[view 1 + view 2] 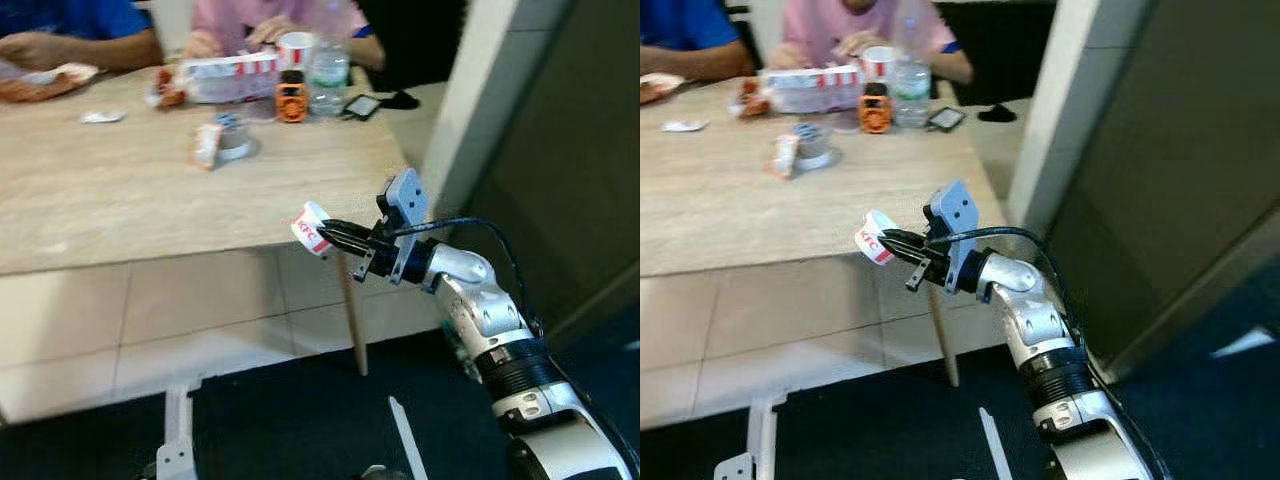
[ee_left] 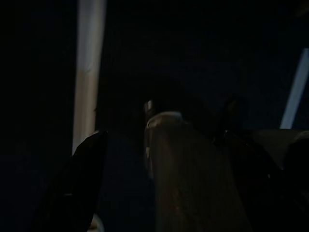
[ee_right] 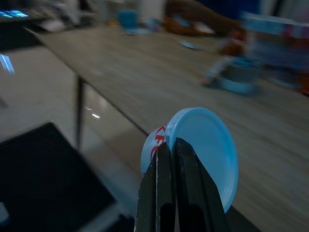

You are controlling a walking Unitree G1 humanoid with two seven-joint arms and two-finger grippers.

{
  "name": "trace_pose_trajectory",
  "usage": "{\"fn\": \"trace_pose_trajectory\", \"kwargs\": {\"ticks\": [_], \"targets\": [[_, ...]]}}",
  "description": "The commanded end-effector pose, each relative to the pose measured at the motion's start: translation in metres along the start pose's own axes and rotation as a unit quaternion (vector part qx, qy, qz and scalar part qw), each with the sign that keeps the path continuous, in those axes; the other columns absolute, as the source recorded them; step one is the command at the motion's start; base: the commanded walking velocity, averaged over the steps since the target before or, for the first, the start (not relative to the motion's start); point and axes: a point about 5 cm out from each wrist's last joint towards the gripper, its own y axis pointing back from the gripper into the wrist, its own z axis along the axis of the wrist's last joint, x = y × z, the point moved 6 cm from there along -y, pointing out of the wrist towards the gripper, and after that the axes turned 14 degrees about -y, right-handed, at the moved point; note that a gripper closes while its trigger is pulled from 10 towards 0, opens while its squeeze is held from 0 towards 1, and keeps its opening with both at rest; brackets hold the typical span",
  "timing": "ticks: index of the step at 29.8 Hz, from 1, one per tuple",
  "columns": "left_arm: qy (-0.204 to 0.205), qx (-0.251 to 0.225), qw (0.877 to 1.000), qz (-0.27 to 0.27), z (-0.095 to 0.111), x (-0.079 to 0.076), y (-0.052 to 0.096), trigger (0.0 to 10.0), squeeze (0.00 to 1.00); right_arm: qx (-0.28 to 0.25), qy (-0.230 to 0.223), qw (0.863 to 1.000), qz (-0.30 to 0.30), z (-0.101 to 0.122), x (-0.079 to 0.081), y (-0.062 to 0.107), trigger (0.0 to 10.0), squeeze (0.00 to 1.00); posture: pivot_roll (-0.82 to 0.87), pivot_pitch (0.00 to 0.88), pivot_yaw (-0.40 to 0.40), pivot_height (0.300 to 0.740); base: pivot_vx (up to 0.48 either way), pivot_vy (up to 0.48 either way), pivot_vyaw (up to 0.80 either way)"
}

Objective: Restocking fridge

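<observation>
Carrying a small open KFC tub (image 1: 312, 229) pinched by its rim, the right gripper (image 1: 335, 235) is clearing the table (image 1: 120, 190) edge; turning fridgeward seems next.

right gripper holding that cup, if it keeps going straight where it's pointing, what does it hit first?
Probably the wooden table. The right gripper, shut on the open cup, points across the table edge; the wrist view shows tabletop ahead, then the small tub. Its height above the top is unclear.
</observation>
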Motion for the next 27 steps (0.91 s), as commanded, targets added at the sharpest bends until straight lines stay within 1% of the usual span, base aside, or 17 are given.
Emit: {"fn": "trace_pose_trajectory", "kwargs": {"ticks": [1,2,4,6,7,11,14,18,24,27], "targets": [[-0.009,0.009,1.000,0.013,-0.009,0.005,0.002,10.0,0.00,0.008,0.015,1.000,-0.020,0.000,-0.008,0.001,10.0,0.00,-0.05,0.039,-0.037,0.740,0.000,0.000,-0.71],[-0.012,0.004,1.000,0.018,-0.007,0.006,0.002,10.0,0.00,0.013,0.021,0.999,-0.030,-0.001,-0.014,0.002,10.0,0.00,-0.05,0.027,-0.037,0.740,0.000,0.000,-0.71],[-0.013,0.000,1.000,0.023,-0.003,0.008,0.002,10.0,0.00,0.016,0.029,0.999,-0.039,0.001,-0.019,0.003,10.0,0.00,-0.05,0.013,-0.037,0.740,0.000,0.000,-0.72],[-0.011,-0.001,1.000,0.023,-0.003,0.008,0.001,10.0,0.00,0.016,0.031,0.999,-0.041,0.002,-0.020,0.004,10.0,0.00,-0.05,0.013,-0.037,0.740,0.000,0.000,-0.72],[0.003,-0.006,1.000,0.027,0.001,0.013,0.001,10.0,0.00,0.014,0.036,0.998,-0.044,0.004,-0.021,0.003,10.0,0.00,-0.04,0.000,-0.024,0.740,0.000,0.000,-0.71],[0.018,-0.016,0.999,0.030,0.007,0.019,0.001,10.0,0.00,0.012,0.040,0.998,-0.045,0.006,-0.022,0.001,10.0,0.00,-0.03,0.000,-0.015,0.740,0.000,0.000,-0.72],[0.015,-0.019,0.999,0.023,0.009,0.019,0.001,10.0,0.00,0.010,0.041,0.998,-0.044,0.004,-0.020,-0.002,10.0,0.00,-0.03,0.000,-0.011,0.740,0.000,0.000,-0.71],[0.026,-0.022,0.999,0.019,0.012,0.020,0.001,10.0,0.00,0.014,0.044,0.998,-0.038,-0.002,-0.017,-0.006,10.0,0.00,-0.02,0.000,-0.005,0.740,0.000,0.000,-0.71],[0.027,-0.022,0.999,0.009,0.013,0.016,0.000,10.0,0.00,0.017,0.045,0.998,-0.028,-0.007,-0.012,-0.011,10.0,0.00,-0.01,0.000,-0.004,0.740,0.000,0.000,-0.71],[0.026,-0.020,0.999,0.002,0.013,0.012,0.000,10.0,0.00,0.023,0.050,0.998,-0.017,-0.012,-0.007,-0.014,10.0,0.00,-0.01,0.000,-0.005,0.740,0.000,0.000,-0.71]]}}
